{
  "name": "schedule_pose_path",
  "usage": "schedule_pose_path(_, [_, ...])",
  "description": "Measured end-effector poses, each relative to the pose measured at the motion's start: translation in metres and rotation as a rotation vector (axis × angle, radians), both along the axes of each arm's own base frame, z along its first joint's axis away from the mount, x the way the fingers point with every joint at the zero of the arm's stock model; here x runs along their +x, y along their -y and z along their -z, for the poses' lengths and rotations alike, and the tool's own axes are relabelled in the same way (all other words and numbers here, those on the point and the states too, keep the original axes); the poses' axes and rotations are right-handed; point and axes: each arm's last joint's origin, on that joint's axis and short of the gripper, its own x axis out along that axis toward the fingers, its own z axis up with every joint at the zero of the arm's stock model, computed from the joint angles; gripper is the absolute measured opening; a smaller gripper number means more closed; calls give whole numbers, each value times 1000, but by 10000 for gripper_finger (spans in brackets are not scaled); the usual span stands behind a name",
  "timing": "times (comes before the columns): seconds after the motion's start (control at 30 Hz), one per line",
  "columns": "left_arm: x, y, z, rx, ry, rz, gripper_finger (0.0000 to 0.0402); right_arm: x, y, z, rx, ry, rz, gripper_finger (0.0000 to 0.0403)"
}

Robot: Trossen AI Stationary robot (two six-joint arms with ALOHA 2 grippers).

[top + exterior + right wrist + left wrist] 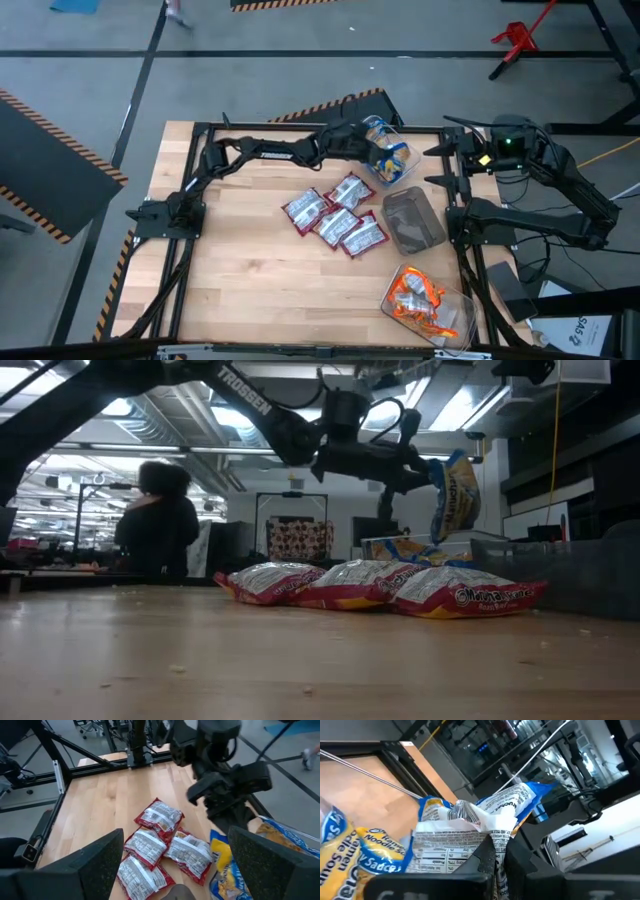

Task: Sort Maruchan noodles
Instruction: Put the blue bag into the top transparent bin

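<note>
One blue-and-yellow packet (455, 495) hangs pinched in your left gripper (428, 478) fingers above the far tub of blues (392, 150). Next, release it there. Right gripper (172, 870) waits at right, fingers wide.

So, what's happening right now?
Left gripper shut on blue packet, above the clear tub. Right gripper open, waiting. Red packets mid-table. Nothing in the way.
</note>
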Motion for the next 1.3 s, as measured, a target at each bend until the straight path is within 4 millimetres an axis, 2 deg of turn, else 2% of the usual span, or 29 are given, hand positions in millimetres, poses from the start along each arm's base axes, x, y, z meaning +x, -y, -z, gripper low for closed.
schedule_pose_path(0.33, [2, 2, -1, -32, 39, -47, 12, 0, 1, 0, -12, -9, 31, 344])
schedule_pose_path(0.43, [2, 1, 1, -39, 21, -87, 12, -1, 3, 1, -29, -33, 116, 344])
schedule_pose_path(0.53, [0, -4, 1, -39, 23, -102, 21, -1, 9, 8, -99, -150, 254, 344])
schedule_pose_path(0.7, [-3, -11, -5, -102, 76, 62, 42, 13, 24, 22, -182, -365, 403, 344])
schedule_pose_path(0.83, [-6, -11, -7, -110, 82, 254, 49, 27, 32, 25, -226, -402, 341, 344])
schedule_pose_path(0.93, [-7, -9, -7, -129, 83, 326, 50, 34, 36, 27, -274, -414, 297, 344])
schedule_pose_path(1.3, [-13, -29, -8, -85, 98, 197, 30, 51, 43, 35, -236, -443, 207, 344])
